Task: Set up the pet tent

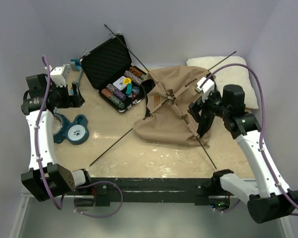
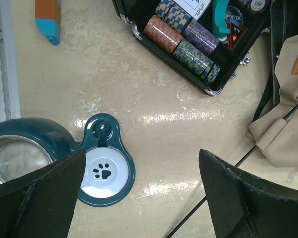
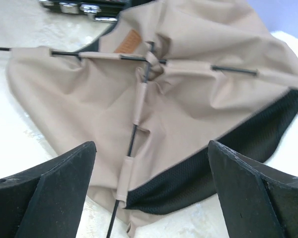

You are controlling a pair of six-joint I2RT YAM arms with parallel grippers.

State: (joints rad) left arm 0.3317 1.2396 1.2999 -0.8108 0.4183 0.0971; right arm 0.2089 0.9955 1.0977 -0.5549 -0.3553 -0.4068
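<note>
**Beige tabletop, pale lilac walls: tent lies flat**

Mottled beige table (image 1: 119, 148), walled on three sides.

We find the pet tent (image 1: 169, 109) right of centre, collapsed in a crumpled tan heap. From the right wrist view we see its black floor panel (image 3: 228, 153) showing along one edge, and a small orange label (image 3: 128, 41) near the crossing.

Thin dark poles (image 1: 109, 150) run through canvas sleeves and cross on top of the heap. Their ends stick out far-left over the case, far-right toward the pillow, and near-left and near-right onto bare table.

An open black case (image 1: 102, 62) of coloured chips sits just beside the tent's far-left edge. A white pillow (image 1: 228, 74) lies at the far right. A teal pet feeder (image 1: 77, 130) with a paw print is on the left.

The left gripper (image 2: 141, 158) hangs over the feeder, jaws spread wide, grasping nothing. The right gripper (image 3: 151, 146) hangs over the tent's right part, jaws likewise released, nothing between them.
</note>
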